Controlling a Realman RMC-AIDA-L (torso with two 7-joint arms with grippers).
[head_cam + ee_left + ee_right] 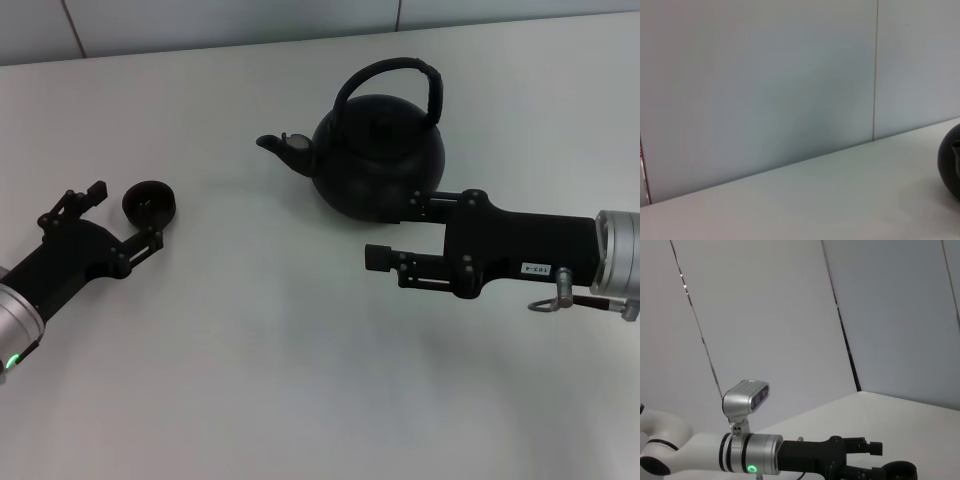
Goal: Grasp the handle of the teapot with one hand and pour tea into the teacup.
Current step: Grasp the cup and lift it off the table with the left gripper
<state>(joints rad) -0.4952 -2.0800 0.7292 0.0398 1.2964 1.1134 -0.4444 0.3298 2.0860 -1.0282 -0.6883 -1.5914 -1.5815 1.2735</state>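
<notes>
The matte-black teapot [378,152] at upper centre of the table [300,350] looks heavy and rigid, best lifted by its wrapped handle [400,68]; the right claw [398,228] gapes open beside it

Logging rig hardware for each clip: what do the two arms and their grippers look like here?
Both grippers are matte black with linked, jointed fingers ending in small square pads. The left gripper joins a silver cylindrical wrist with a green light; the right wrist view shows a white arm segment behind it and a small silver camera housing. The right gripper has a boxy black body with a small white label, a silver ribbed wrist and a metal fitting underneath.
</notes>
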